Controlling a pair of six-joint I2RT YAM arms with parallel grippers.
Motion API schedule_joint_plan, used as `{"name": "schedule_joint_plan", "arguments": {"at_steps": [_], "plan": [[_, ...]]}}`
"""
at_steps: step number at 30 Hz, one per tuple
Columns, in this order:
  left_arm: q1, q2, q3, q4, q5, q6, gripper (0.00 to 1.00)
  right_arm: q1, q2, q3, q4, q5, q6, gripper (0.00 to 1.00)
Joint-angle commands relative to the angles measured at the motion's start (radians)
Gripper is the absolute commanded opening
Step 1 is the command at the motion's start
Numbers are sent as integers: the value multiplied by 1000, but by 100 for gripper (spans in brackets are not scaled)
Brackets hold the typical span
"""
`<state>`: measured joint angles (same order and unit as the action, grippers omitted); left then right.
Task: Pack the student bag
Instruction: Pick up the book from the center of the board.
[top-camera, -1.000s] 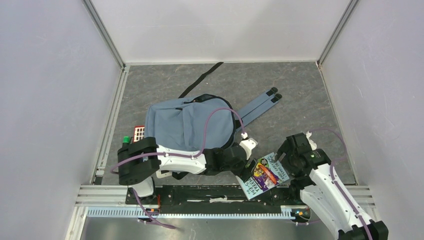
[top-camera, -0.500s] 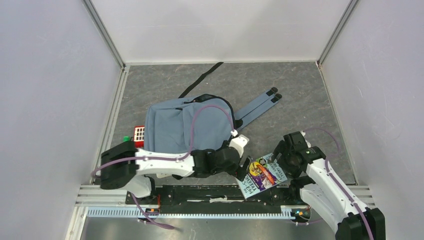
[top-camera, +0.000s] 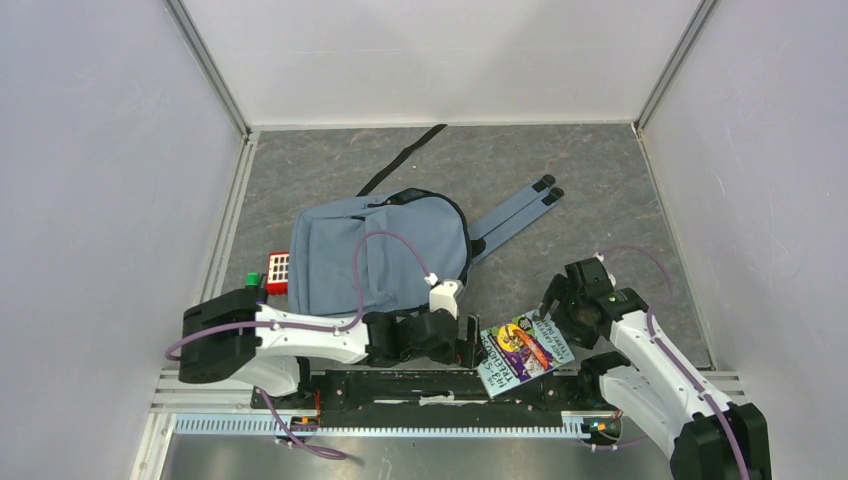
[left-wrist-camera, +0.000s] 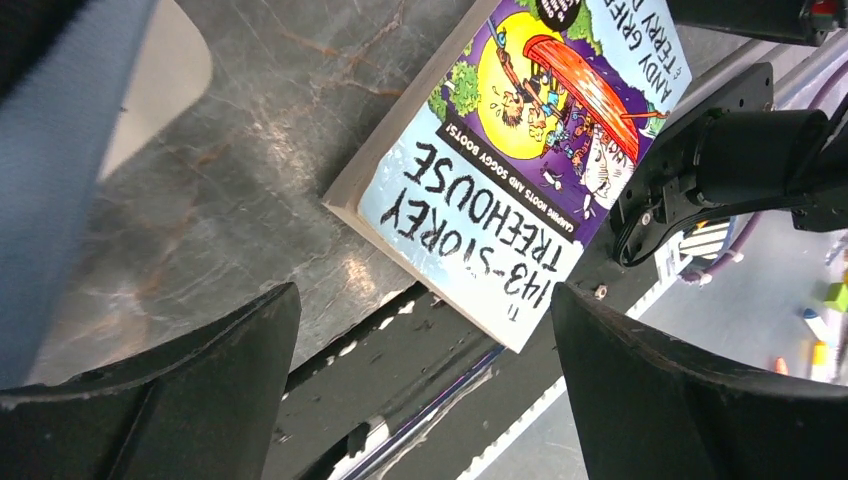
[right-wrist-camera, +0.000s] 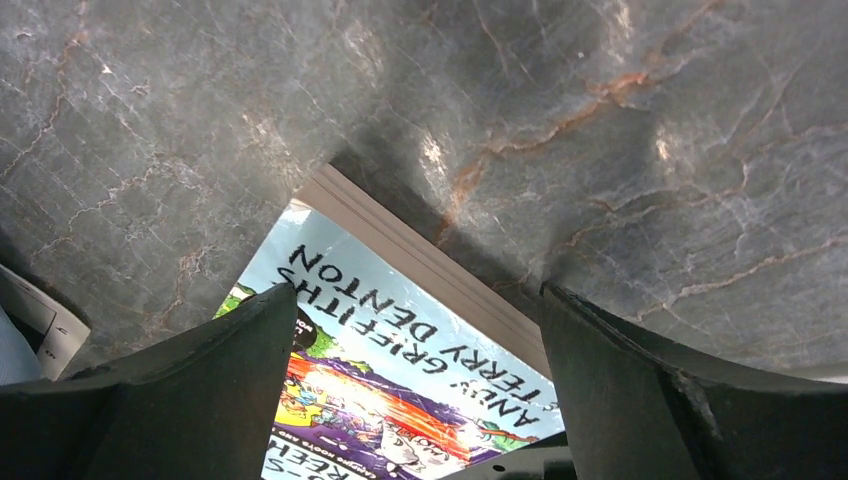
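Wrist views, left gripper (left-wrist-camera: 422, 296) spread wide just beside book (left-wrist-camera: 500, 170), right gripper (right-wrist-camera: 415, 292) spread at its edge, both empty

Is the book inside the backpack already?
No, the book lies flat on the table, near the front edge and outside the backpack.

Grey marbled table (top-camera: 600, 180), bearing the student bag (top-camera: 370, 250). Holds a book (top-camera: 525, 350) at the bag's near right, a red item (top-camera: 277, 267) just beside its left edge, a black strap (top-camera: 400, 160) behind.
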<state>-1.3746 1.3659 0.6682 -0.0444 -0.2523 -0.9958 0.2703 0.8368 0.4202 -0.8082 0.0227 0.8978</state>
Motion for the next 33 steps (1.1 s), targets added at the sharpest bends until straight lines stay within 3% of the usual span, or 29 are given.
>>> {"name": "schedule_joint_plan", "arguments": {"at_steps": [1,9,14,33], "plan": [[-6,86,-17,191,59,-169,100,-2,18,9,84,26,-100,95],[-6,255,-6,350,101,-260,98,-2,-22,-25,160,-20,-179,95],[-6,319,14,368,65,-297,87,-2,-57,-54,178,-58,-179,93],[-6,239,138,405,-206,-189,62,-2,-156,-177,226,-166,-141,79]]}}
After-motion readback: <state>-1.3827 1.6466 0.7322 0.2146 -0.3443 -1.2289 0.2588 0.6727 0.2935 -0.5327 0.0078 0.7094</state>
